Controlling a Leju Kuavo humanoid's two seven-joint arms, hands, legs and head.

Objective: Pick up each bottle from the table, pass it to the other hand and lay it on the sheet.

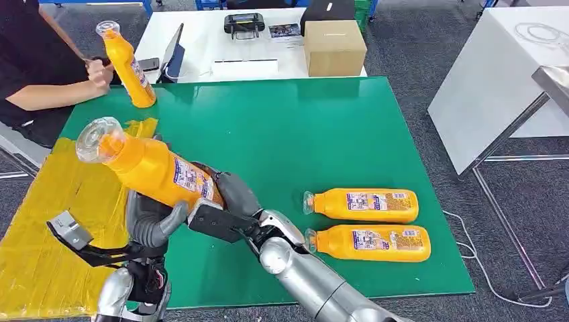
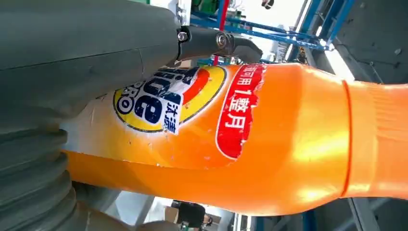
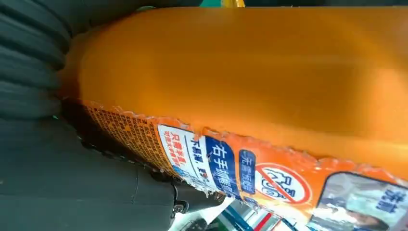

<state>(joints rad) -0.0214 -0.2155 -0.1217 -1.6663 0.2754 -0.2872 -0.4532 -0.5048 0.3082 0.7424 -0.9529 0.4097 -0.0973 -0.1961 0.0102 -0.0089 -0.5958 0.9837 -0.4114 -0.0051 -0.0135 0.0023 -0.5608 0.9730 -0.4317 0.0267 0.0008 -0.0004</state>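
Both hands meet on one orange bottle held above the near left part of the green tabletop, tilted with its clear cap up and to the left, over the edge of the yellow sheet. The right hand grips the bottle's labelled lower body, and the left hand is open around the same bottle; the left wrist view shows a finger over the label's edge. Two more bottles lie on their sides, parallel and just beside each other, on the right of the tabletop. At the far left corner another bottle stands upright, with a person's hand beside it.
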